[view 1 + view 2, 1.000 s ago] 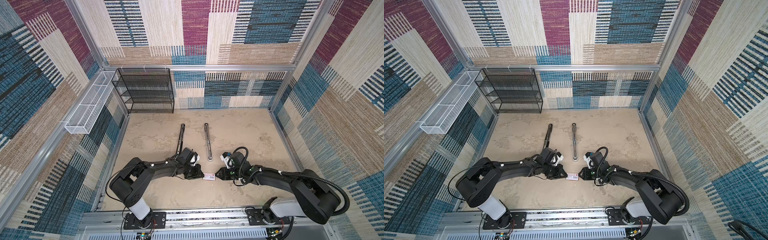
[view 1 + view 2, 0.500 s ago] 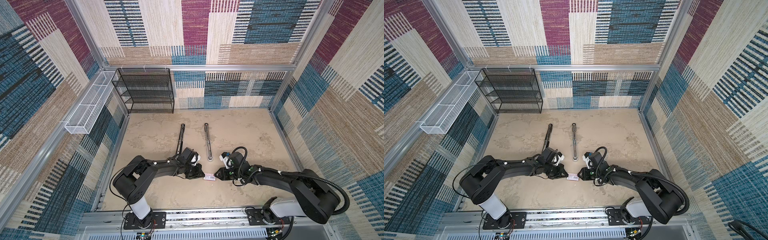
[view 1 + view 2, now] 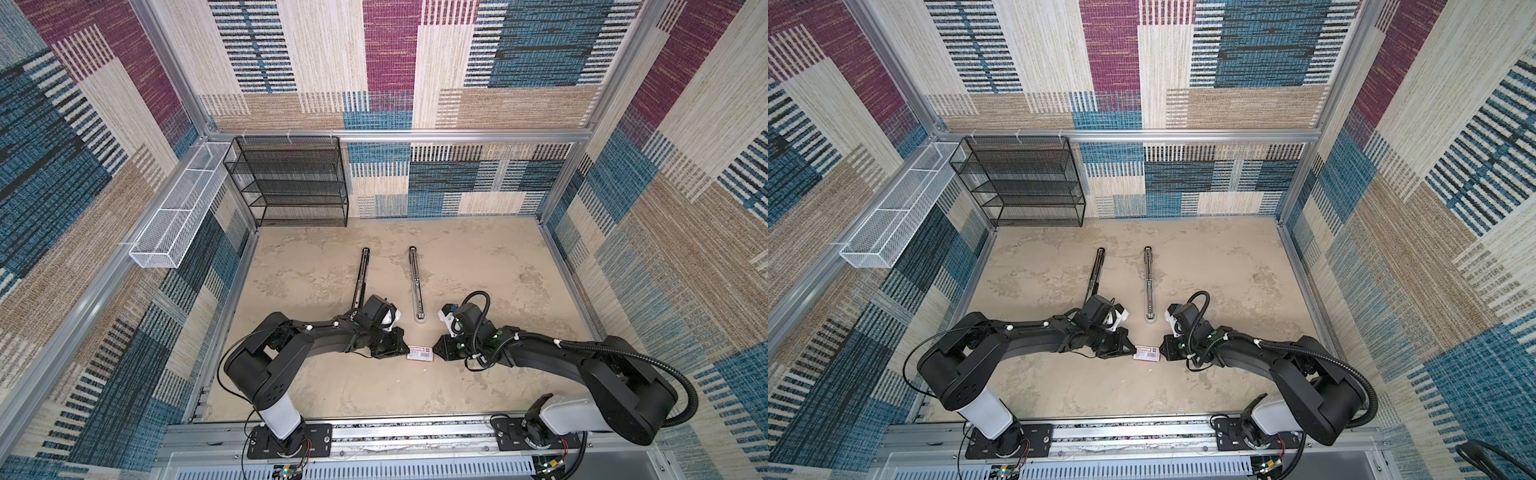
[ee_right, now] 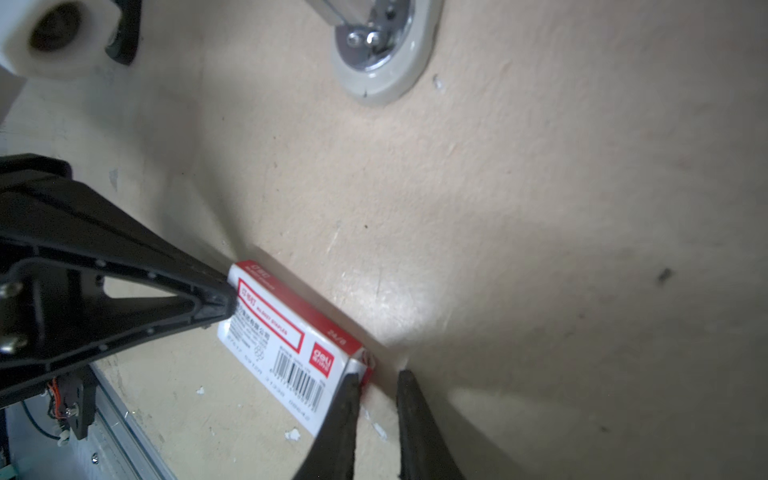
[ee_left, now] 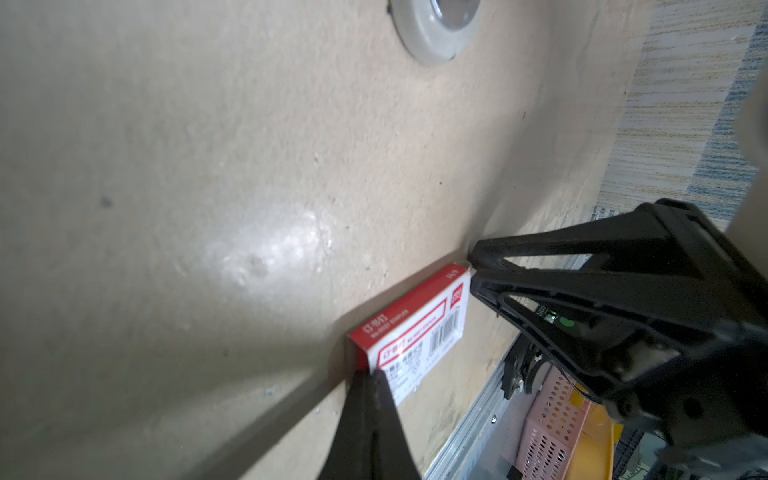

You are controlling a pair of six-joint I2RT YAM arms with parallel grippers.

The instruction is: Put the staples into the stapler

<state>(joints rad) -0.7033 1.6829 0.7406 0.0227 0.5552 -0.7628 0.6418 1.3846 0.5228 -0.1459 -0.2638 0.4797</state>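
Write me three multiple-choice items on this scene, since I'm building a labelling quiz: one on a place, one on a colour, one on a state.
1. Where on the table does the staple box lie?
A. at the far edge
B. between the left gripper and the right gripper
C. behind the right arm's base

2. What colour is the box's label band?
A. red
B. green
C. yellow

3. How do the left gripper's jaws stand?
A. spread wide
B. shut, high above the table
C. shut, tips at the box's end

Answers:
1 B: both top views show the box between the two tips.
2 A: both wrist views show red on white.
3 C: the left wrist view shows its tips together at the box's end.
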